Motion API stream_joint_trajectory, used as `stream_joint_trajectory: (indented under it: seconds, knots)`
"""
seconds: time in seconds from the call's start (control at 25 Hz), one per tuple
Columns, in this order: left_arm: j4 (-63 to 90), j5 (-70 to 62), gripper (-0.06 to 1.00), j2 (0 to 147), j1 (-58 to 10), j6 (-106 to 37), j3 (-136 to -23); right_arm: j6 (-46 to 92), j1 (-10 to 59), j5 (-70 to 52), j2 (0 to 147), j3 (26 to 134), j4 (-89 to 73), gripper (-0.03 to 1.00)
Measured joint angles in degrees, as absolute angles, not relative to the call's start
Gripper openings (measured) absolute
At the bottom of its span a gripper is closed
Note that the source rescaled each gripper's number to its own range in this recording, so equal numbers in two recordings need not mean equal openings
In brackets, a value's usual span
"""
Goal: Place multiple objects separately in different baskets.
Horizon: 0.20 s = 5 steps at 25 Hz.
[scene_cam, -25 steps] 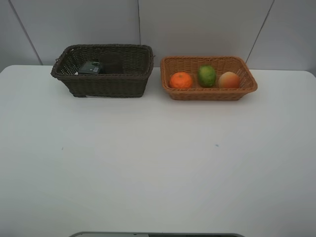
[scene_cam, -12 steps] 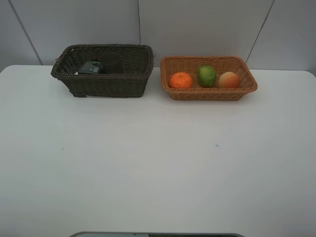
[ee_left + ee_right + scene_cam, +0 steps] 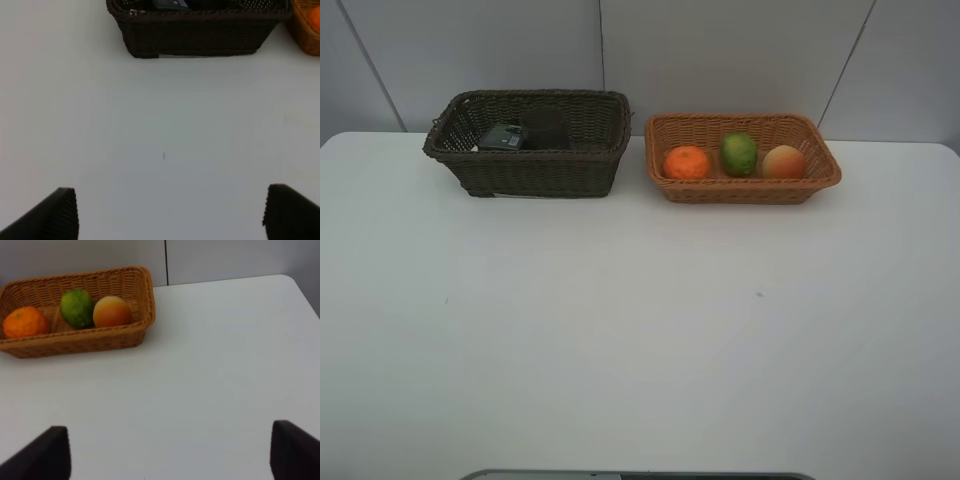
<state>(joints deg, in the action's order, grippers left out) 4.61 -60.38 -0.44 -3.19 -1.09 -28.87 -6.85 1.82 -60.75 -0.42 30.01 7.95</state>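
Observation:
The dark brown basket (image 3: 540, 170) stands at the back left and holds the dark green flat bottle (image 3: 503, 137) beside a dark cup-like shape (image 3: 547, 128). The pink bottle is hidden. The light tan basket (image 3: 750, 191) at the back right holds the orange (image 3: 686, 162), the green lime (image 3: 739, 153) and the red-orange fruit (image 3: 784, 161). Neither arm shows in the exterior view. My left gripper (image 3: 170, 215) is open and empty above bare table, well short of the dark basket (image 3: 200, 35). My right gripper (image 3: 170, 452) is open and empty, short of the tan basket (image 3: 75, 342).
The white table (image 3: 640, 330) spreads in front of both baskets, with a grey panelled wall (image 3: 720, 50) right behind them. A narrow gap separates the two baskets. The table's right edge (image 3: 300, 290) shows in the right wrist view.

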Motion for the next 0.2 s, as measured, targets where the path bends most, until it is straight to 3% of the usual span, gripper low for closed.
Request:
stream_joint_trajectory:
  seconds: [0.2]
  knots:
    - [4.61,-60.38,0.96,-0.44,-3.19,-1.09,-28.87,-6.85,1.82,-60.75,-0.42,30.01,7.95,0.77]
